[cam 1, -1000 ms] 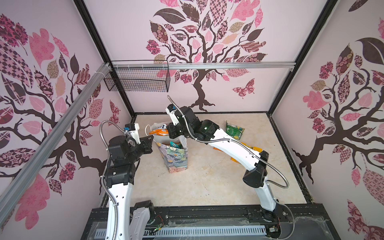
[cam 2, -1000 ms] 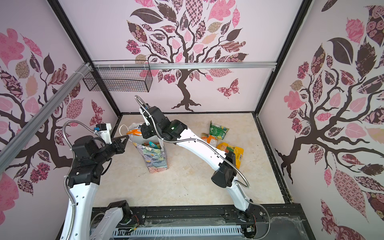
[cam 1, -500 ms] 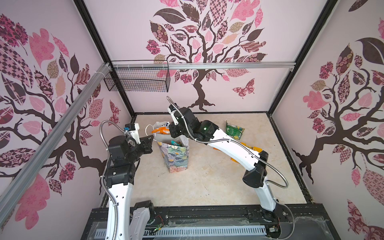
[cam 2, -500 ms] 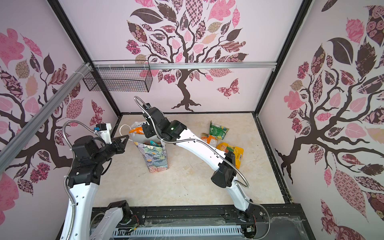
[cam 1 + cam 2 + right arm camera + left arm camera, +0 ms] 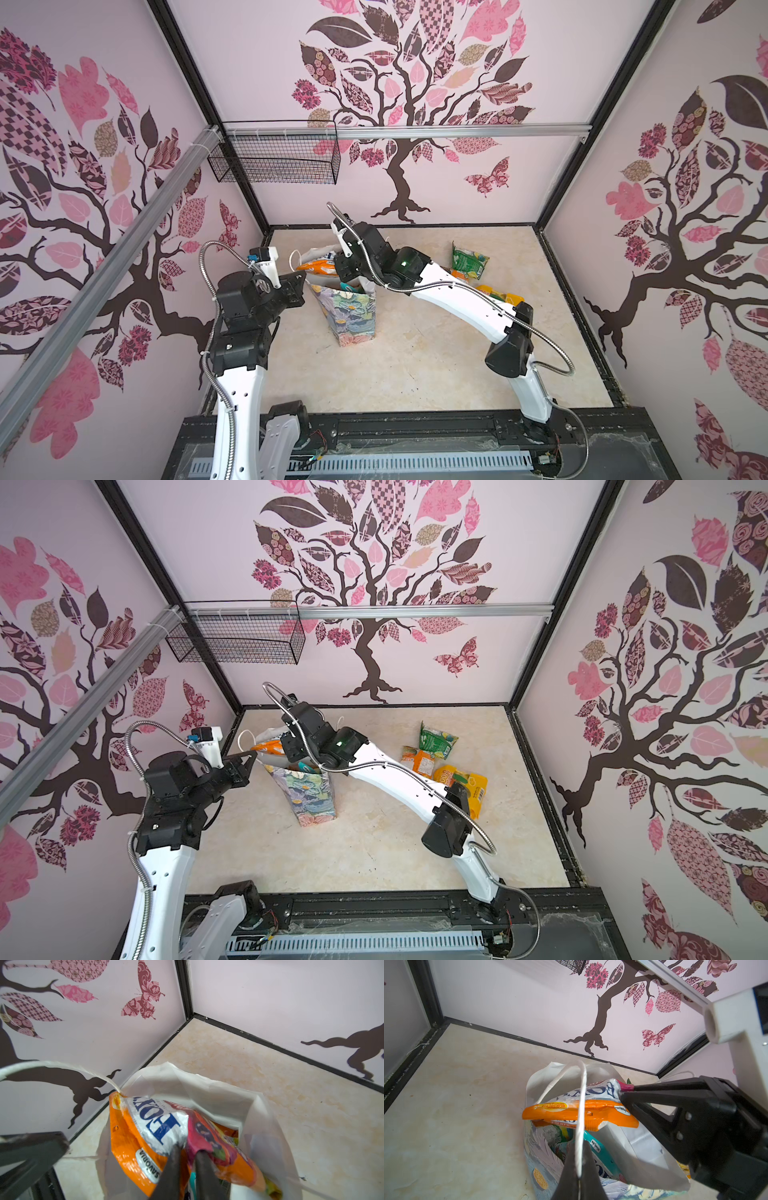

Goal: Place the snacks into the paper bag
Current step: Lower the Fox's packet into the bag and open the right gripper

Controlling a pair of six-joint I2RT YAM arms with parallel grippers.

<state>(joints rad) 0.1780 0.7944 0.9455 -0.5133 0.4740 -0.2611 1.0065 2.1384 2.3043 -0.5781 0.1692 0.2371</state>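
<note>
Bag (image 5: 351, 316) stands upright left of centre on the worktop (image 5: 415, 374), partly filled. Left jaws, clamped on its handle (image 5: 581, 1105), hold the mouth open and steady. An orange packet (image 5: 571, 1113) lies across the rim. Right jaws bracket its seam, narrowly parted; whether they pinch it cannot be told. Farther right, loose snacks (image 5: 467, 259) await.

bright, even light; faint shadows on the counter (image 5: 415, 374); straight lines bow at frame edges; glare on the orange snack (image 5: 133, 1147).
</note>
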